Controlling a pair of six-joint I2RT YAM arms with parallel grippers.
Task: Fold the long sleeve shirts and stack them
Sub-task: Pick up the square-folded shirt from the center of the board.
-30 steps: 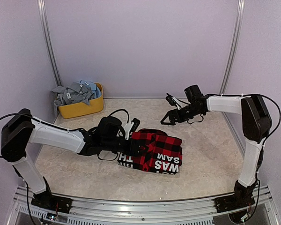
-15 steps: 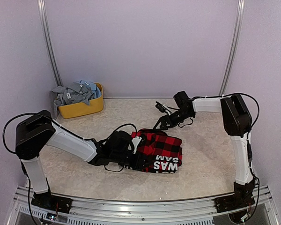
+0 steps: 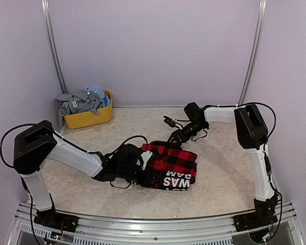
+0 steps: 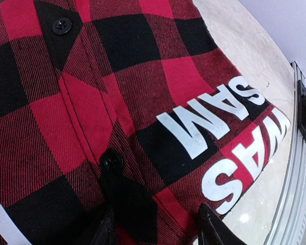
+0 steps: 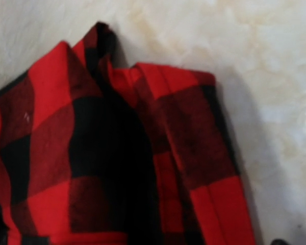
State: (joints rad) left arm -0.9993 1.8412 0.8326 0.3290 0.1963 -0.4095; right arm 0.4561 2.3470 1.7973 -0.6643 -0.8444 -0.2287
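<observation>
The red-and-black check flannel shirt lies folded in the middle of the table, with white letters on its near edge. It fills the left wrist view and the right wrist view. My left gripper is at the shirt's left edge. Its fingers are half open, with the cloth lying between their tips. My right gripper hovers at the shirt's far edge. Its fingers are out of the right wrist view. Grey and pale blue shirts are heaped in the tub.
A yellow tub stands at the back left corner against the wall. Metal rails run along the near table edge, also seen in the left wrist view. Pale walls close in the back and both sides.
My right gripper has swung left and nearer, down to the flannel's far edge. My left arm has pushed further in at the shirt's left edge, and the shirt has bunched slightly narrower.
</observation>
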